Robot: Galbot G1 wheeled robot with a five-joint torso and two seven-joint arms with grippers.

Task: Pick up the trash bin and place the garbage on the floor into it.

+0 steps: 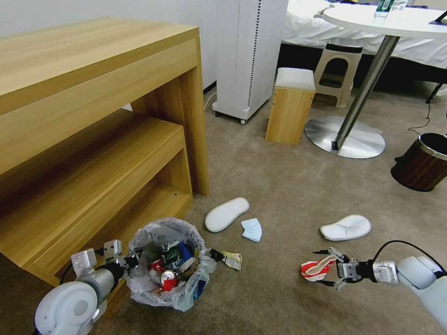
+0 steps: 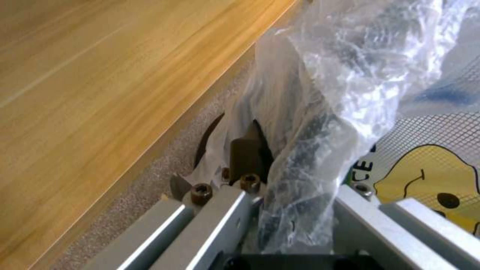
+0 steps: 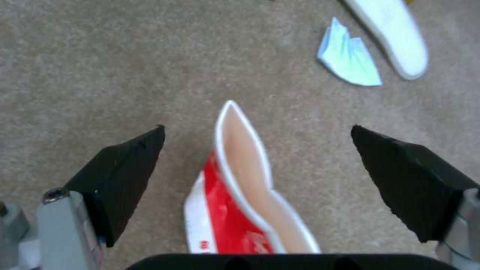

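Your arms are glossy white with silver wrists; each claw [image 1: 326, 267] has black pointed fingertips [image 3: 125, 180], hex screws, black cabling.

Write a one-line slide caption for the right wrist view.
Open right gripper straddles a crushed red-white paper bowl on the carpet, a face mask and slipper beyond.
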